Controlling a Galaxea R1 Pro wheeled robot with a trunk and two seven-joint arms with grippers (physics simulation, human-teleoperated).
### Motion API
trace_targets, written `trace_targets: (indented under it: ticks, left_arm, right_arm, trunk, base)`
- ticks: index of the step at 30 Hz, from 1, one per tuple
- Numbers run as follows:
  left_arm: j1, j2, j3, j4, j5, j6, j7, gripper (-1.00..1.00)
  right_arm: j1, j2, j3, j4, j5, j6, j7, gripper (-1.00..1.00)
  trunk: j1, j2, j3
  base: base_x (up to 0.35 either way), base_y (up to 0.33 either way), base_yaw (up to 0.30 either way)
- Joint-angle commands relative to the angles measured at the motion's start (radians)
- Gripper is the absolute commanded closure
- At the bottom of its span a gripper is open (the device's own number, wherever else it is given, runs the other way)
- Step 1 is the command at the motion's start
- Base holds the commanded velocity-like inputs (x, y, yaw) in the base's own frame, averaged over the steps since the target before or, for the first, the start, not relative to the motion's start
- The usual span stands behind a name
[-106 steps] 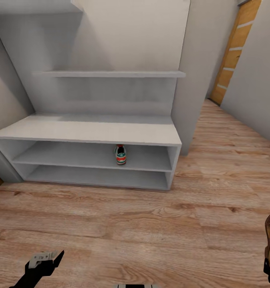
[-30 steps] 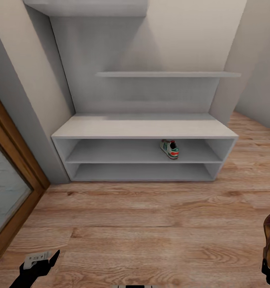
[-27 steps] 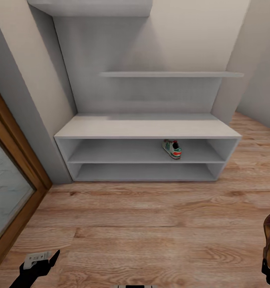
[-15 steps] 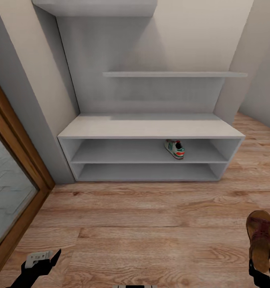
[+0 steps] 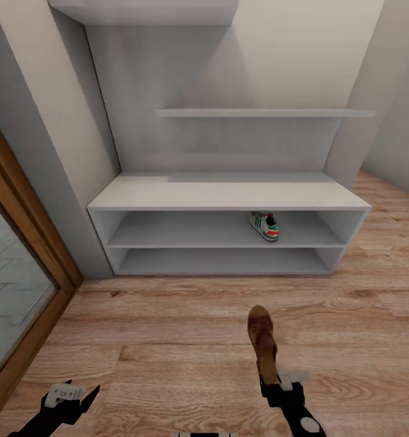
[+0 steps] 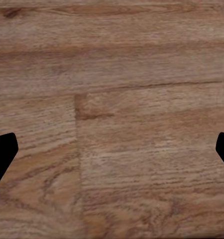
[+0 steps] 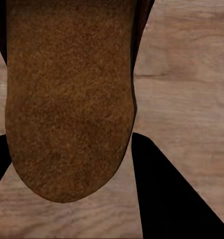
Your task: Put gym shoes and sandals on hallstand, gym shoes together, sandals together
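Note:
The white hallstand (image 5: 229, 195) stands against the far wall in the head view. One gym shoe (image 5: 265, 226) lies on its upper open shelf, right of centre. My right gripper (image 5: 276, 383) is shut on a reddish-brown sandal (image 5: 262, 337), held edge-up above the corridor floor (image 5: 168, 340) in front of the rack. In the right wrist view the sandal's tan sole (image 7: 69, 94) sits between the black fingers (image 7: 167, 194). My left gripper (image 5: 77, 393) hangs low at the left, open, with bare floor planks (image 6: 112, 99) between its fingertips (image 6: 2, 154). The other shoes are out of view.
A wood-framed glass door (image 5: 22, 261) runs along the left side. A grey wall shelf (image 5: 259, 113) hangs above the rack. A wall corner (image 5: 362, 121) bounds the rack on the right, with floor continuing past it.
The camera swung until the rack sat centred, then held still. My right arm has carried the sandal from the picture's right edge to the middle, turning it edge-up.

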State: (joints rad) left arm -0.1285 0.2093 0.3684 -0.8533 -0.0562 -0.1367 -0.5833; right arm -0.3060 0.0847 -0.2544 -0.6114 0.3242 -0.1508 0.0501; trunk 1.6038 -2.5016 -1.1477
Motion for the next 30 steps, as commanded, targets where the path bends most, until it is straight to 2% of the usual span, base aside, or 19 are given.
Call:
trace_targets:
  ticks: [1,7,10,16,17,19,20,24,26,30]
  left_arm:
    - [0.000,0.002,0.003,0.002,-0.006,-0.006,-0.008,-1.00]
    - [0.000,0.007,0.002,0.004,-0.006,-0.007,-0.020,-1.00]
    - [0.000,0.008,0.002,0.004,-0.006,-0.008,-0.031,-1.00]
    - [0.000,0.015,0.001,0.000,-0.006,-0.029,-0.064,-1.00]
    - [0.000,0.024,0.004,-0.001,-0.013,-0.085,-0.153,-1.00]
    - [0.000,0.025,0.006,-0.001,-0.019,-0.090,-0.171,-1.00]
    - [0.000,0.026,0.008,-0.001,-0.032,-0.093,-0.182,-1.00]
    - [0.000,0.026,0.009,-0.001,-0.044,-0.094,-0.187,-1.00]
    - [0.000,0.025,0.009,-0.001,-0.049,-0.094,-0.189,-1.00]
    - [0.000,0.024,0.005,-0.002,-0.050,-0.093,-0.189,-1.00]
  right_arm:
    - [-0.024,0.021,0.017,0.000,0.006,0.036,0.005,1.00]
    - [-0.121,0.072,0.122,0.000,0.005,0.164,0.003,1.00]
    - [-0.171,0.090,0.143,0.001,0.004,0.225,0.002,1.00]
    - [-0.275,0.090,0.156,0.001,0.003,0.339,0.002,1.00]
    - [-0.401,0.090,0.159,0.007,0.000,0.468,0.003,1.00]
    - [-0.438,0.090,0.159,0.008,-0.002,0.508,0.003,1.00]
    - [-0.482,0.090,0.159,0.008,-0.005,0.547,0.004,1.00]
    - [-0.525,0.090,0.160,0.008,-0.019,0.568,0.003,1.00]
    - [-0.550,0.090,0.159,0.007,-0.050,0.574,0.003,1.00]
    - [-0.562,0.090,0.159,0.007,-0.095,0.577,0.003,1.00]
  trunk:
    - [0.000,0.000,-0.001]
    - [0.000,0.000,-0.001]
    - [0.000,0.000,-0.001]
    - [0.000,0.000,-0.001]
    - [0.000,0.000,-0.001]
    - [0.000,0.000,-0.001]
    - [0.000,0.000,-0.001]
    - [0.000,0.000,-0.001]
    - [0.000,0.000,-0.001]
    - [0.000,0.000,-0.001]
  base:
    - [0.000,0.000,0.000]
    - [0.000,0.000,0.000]
    - [0.000,0.000,0.000]
    - [0.000,0.000,0.000]
    - [0.000,0.000,0.000]
    - [0.000,0.000,0.000]
    - [0.000,0.000,0.000]
    - [0.000,0.000,0.000]
    - [0.000,0.000,0.000]
    - [0.000,0.000,0.000]
